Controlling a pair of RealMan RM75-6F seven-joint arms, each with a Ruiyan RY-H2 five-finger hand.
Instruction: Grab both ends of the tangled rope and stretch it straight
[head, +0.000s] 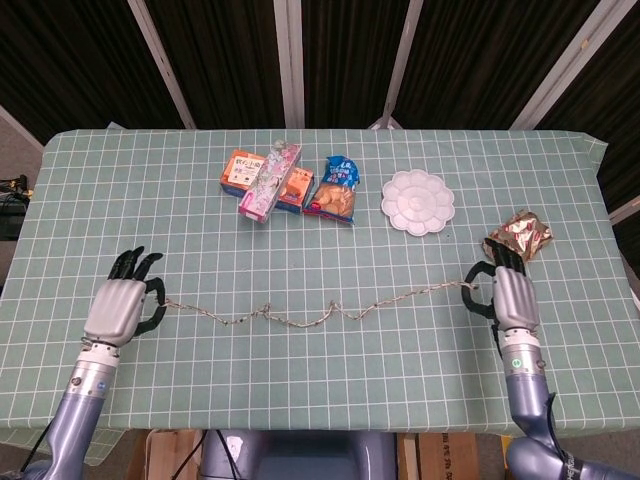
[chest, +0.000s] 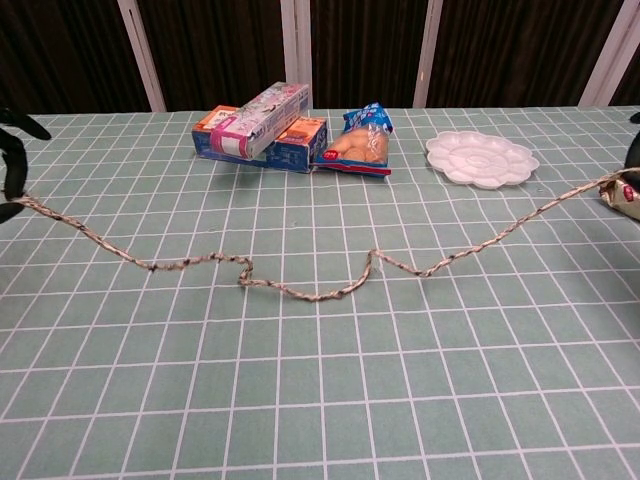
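Note:
The speckled rope runs across the green checked cloth in a long, slightly wavy line, the knot gone; in the chest view the rope sags onto the cloth in the middle and rises at both ends. My left hand pinches the rope's left end, and only its dark fingertips show at the chest view's left edge. At the far side my right hand pinches the right end, almost wholly outside the chest view.
Snack boxes and a blue snack bag lie at the back centre, a white flower-shaped plate to their right. A gold foil packet lies just behind my right hand.

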